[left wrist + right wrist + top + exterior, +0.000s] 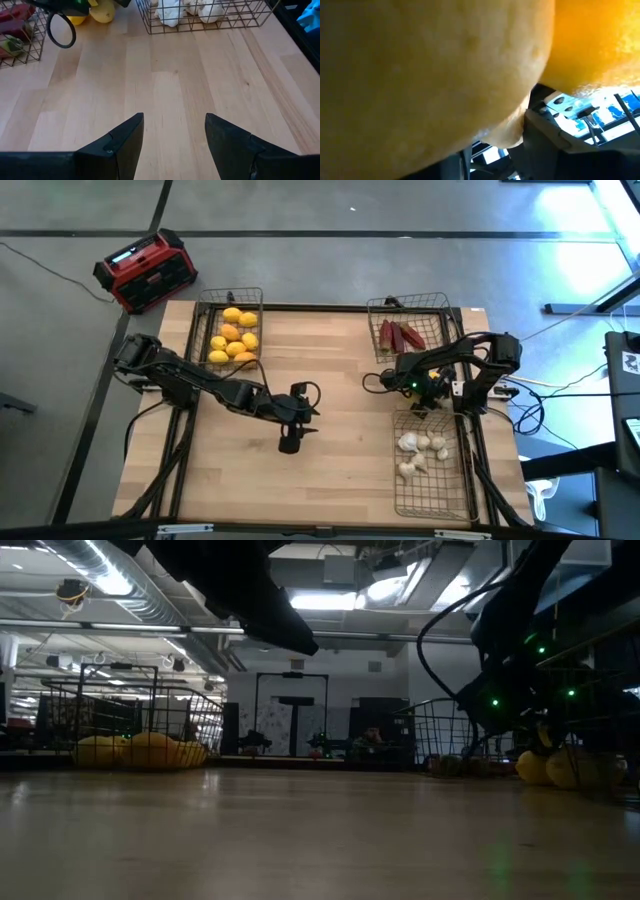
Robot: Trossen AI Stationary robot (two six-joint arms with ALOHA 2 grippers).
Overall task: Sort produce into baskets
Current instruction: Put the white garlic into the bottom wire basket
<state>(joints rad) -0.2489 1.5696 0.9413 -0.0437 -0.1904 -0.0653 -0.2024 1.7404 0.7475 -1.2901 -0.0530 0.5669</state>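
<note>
Two loose fruits, one yellow [420, 75] and one orange [600, 40], fill the right wrist view. They lie on the table [535, 768] between the right-hand baskets, also showing in the left wrist view [102, 11]. My right gripper [420, 392] is right over them. My left gripper [175, 135] is open and empty over the bare table centre [289, 445]. The far-left basket [232, 300] holds yellow and orange fruits [235, 335]. The far-right basket [440, 305] holds dark red pieces [400, 335]. The near-right basket [450, 490] holds white bulbs [420, 448].
A red-and-black box [145, 272] stands on the floor beyond the table's far left corner. Cables hang around the right arm [490, 365]. Bare wood lies around and in front of my left gripper [170, 75].
</note>
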